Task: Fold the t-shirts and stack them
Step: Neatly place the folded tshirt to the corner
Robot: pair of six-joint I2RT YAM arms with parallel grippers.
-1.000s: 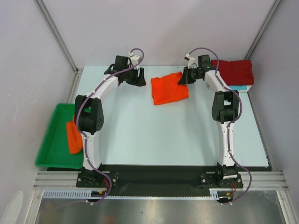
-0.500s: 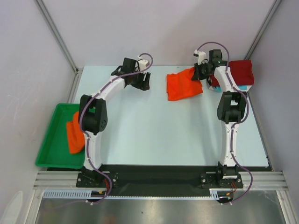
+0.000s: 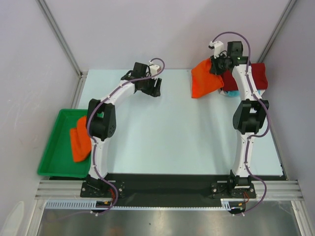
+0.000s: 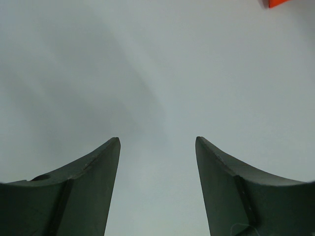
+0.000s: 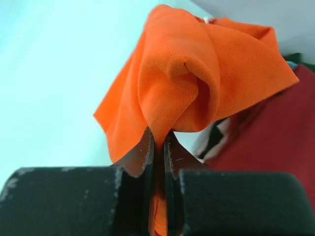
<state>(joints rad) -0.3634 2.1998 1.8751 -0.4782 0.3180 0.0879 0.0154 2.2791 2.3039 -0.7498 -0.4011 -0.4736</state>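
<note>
My right gripper (image 3: 216, 65) is shut on a bright orange t-shirt (image 3: 204, 81) and holds it lifted at the far right, its lower edge hanging near the table. In the right wrist view the orange cloth (image 5: 197, 83) bunches out from between my closed fingers (image 5: 142, 152). A dark red t-shirt (image 3: 256, 76) lies folded at the far right corner, with a bit of turquoise cloth (image 3: 234, 92) under it. The red shirt also shows in the right wrist view (image 5: 275, 147). My left gripper (image 3: 155, 91) is open and empty over bare table, left of the orange shirt.
A green plastic tray (image 3: 54, 152) sits off the table's left edge with more orange cloth (image 3: 78, 140) in it. Grey walls and frame posts close in the back and sides. A corner of orange shows at the top right of the left wrist view (image 4: 278, 2).
My right gripper has carried the orange t-shirt right and up, off the table toward the dark red shirt. My left gripper has shifted a little right, staying open.
</note>
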